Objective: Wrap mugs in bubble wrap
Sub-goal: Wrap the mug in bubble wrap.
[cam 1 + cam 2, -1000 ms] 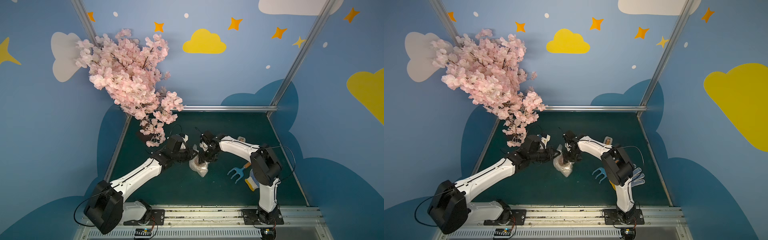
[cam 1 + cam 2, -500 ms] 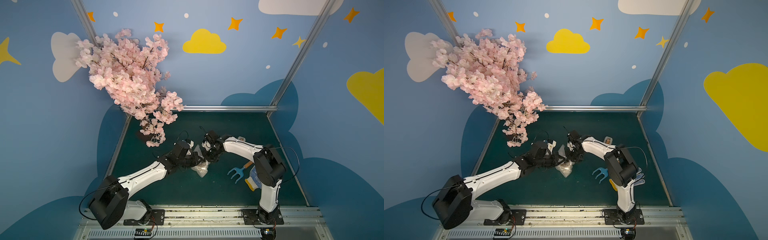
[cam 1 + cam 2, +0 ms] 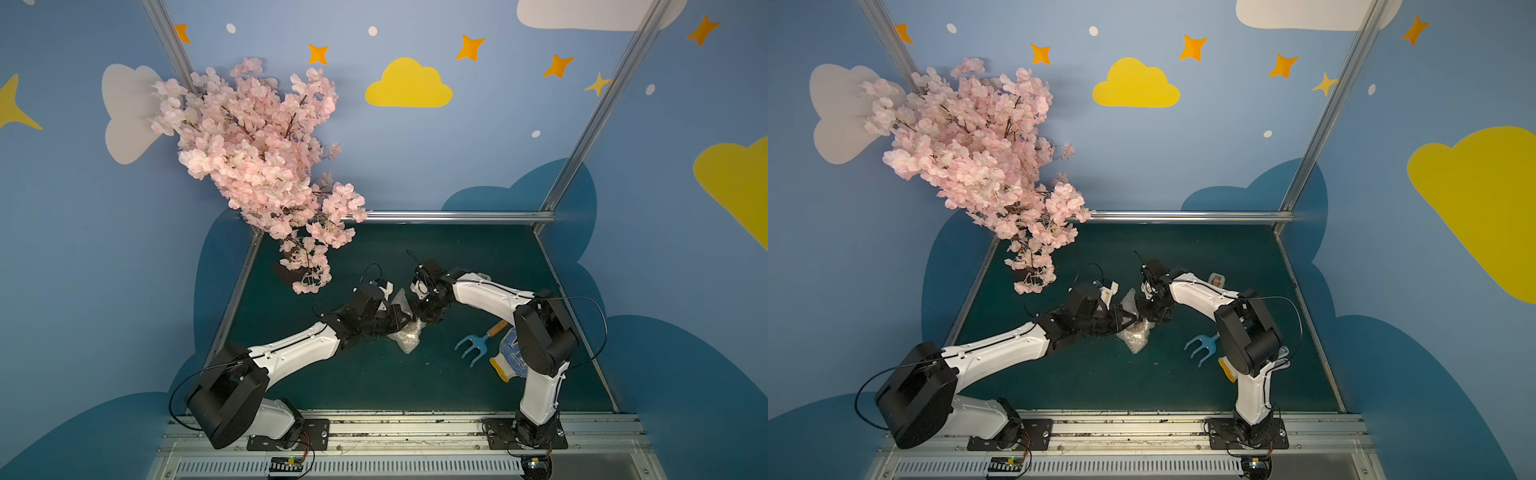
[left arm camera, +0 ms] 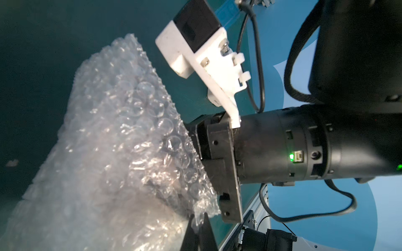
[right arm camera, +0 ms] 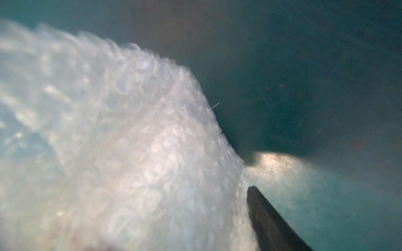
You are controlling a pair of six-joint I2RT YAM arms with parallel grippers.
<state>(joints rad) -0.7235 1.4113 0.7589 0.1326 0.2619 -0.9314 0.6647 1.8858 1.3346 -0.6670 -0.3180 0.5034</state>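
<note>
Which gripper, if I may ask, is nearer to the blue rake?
Right. The right gripper is beside the bubble wrap, toward the blue rake; the left gripper pinches its far side.

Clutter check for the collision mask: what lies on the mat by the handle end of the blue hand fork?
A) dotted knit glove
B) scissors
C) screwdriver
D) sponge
A: a white knit glove with blue dots and a yellow cuff lies by the hand fork's wooden handle, partly hidden by the right arm.
</note>
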